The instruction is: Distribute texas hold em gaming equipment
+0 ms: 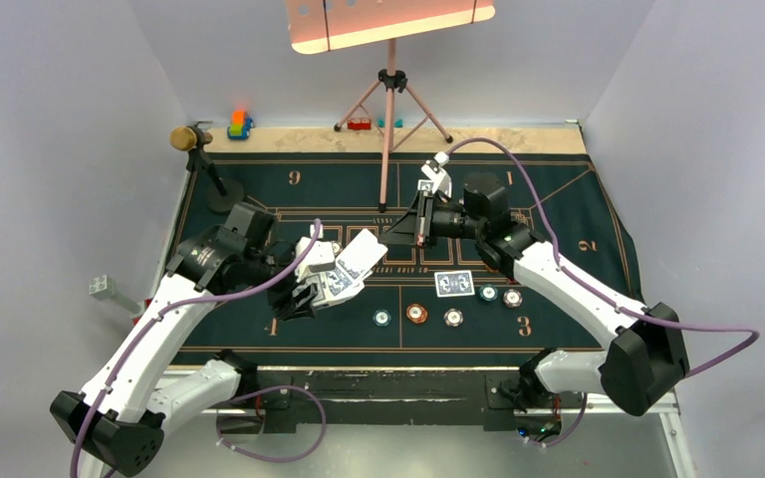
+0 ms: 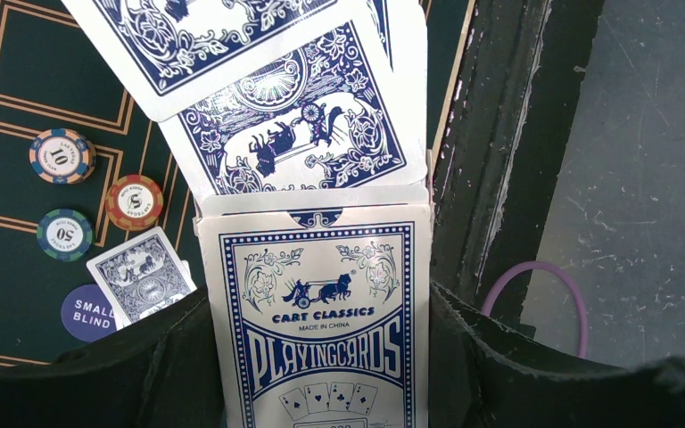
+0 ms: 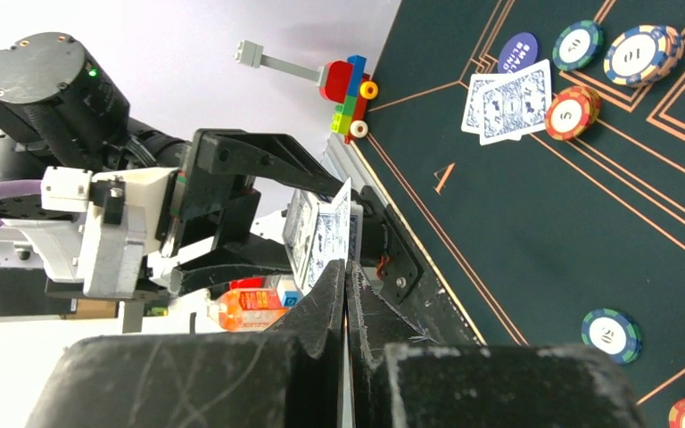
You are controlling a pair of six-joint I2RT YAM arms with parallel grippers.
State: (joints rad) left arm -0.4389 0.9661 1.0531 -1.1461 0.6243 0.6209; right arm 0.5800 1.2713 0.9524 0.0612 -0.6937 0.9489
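Note:
My left gripper (image 1: 304, 289) is shut on a blue-and-white playing card box (image 2: 321, 321), held above the left side of the green felt mat (image 1: 558, 209). Blue-backed cards (image 2: 294, 134) fan out of its open end. My right gripper (image 1: 390, 237) is shut on the edge of one of these cards (image 3: 342, 218), close to the box (image 3: 306, 234). Two blue-backed cards (image 1: 453, 283) lie on the mat, with a teal chip (image 1: 382, 319), an orange-brown chip (image 1: 416, 313), a whitish chip (image 1: 453, 317) and two more chips (image 1: 499, 295) around them. The left wrist view shows chips (image 2: 61, 155), a dealt pair (image 2: 143, 276) and a dark blue button (image 2: 87, 312).
A gold-headed microphone (image 1: 191, 137) on a black round base (image 1: 224, 194) stands at the mat's back left. Colourful toy blocks (image 1: 240, 123) sit behind it. A tripod (image 1: 390, 100) stands at the back centre. More toy blocks (image 3: 350, 94) lie off the mat's left edge.

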